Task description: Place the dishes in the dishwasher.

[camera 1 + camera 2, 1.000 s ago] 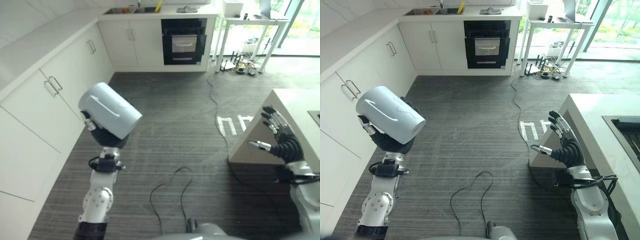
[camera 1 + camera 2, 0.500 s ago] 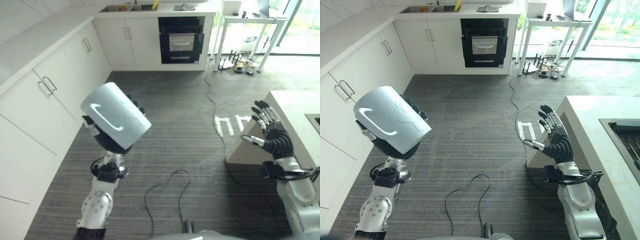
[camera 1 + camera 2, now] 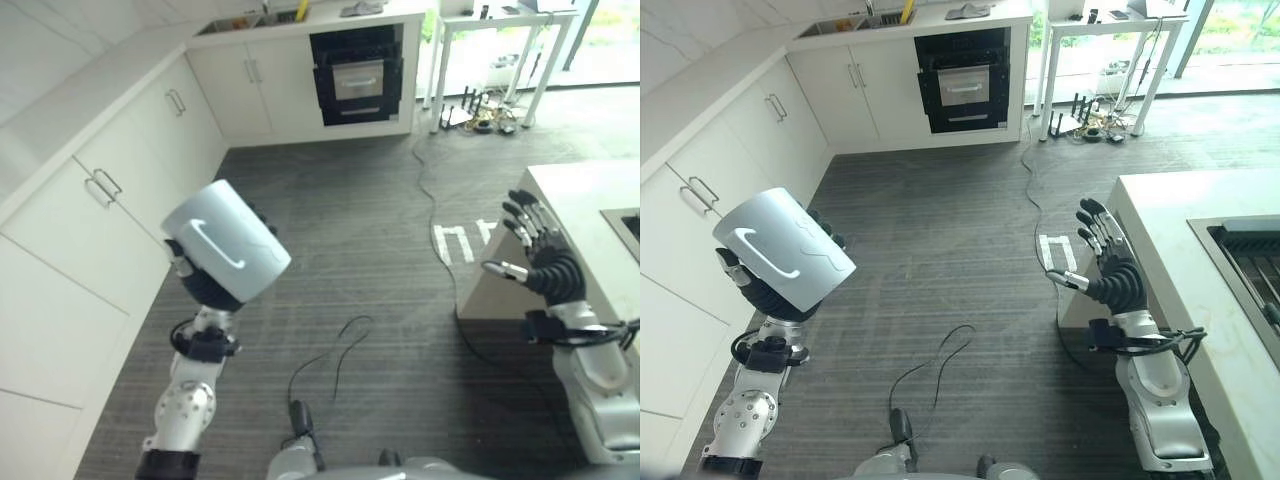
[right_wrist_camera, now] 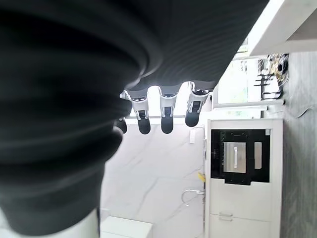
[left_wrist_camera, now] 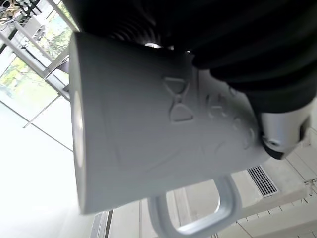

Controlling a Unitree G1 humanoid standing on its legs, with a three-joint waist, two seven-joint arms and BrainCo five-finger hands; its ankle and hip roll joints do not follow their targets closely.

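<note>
Large pale grey ceramic mug with a loop handle (image 3: 788, 249) gripped in left hand (image 3: 222, 289), fingers wrapped round the barrel from beneath, raised at chest height and tipped on its side, handle facing up; probably carried that way for transport. Right hand (image 3: 1110, 270) empty, fingers spread straight, hovering beside white island counter (image 3: 1200, 260). Black built-in appliance (image 3: 965, 88) well ahead of both hands, door apparently partly open.

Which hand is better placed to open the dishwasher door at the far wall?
Probably the right hand: its fingers are straight and it holds nothing. The left hand is shut on the mug. The dishwasher stands far off from both.
</note>
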